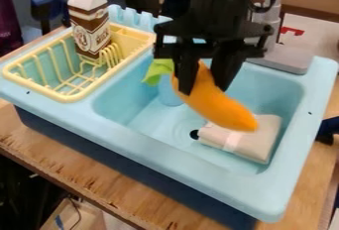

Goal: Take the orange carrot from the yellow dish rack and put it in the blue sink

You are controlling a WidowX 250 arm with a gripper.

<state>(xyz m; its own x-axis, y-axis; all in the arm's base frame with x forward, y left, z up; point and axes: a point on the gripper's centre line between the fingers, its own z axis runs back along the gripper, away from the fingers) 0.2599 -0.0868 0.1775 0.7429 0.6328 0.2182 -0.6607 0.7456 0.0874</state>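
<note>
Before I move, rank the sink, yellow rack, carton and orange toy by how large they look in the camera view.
1. Sink
2. Yellow rack
3. Carton and orange toy: too alike to rank

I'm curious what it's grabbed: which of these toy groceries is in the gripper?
The orange toy, held by the gripper above the sink; the brown-and-white carton stands in the yellow rack.

We see soft, fairly bright light across the sink (159, 144), gentle shading inside it, and deep shadow beneath the tabletop (99, 184) at lower left
</note>
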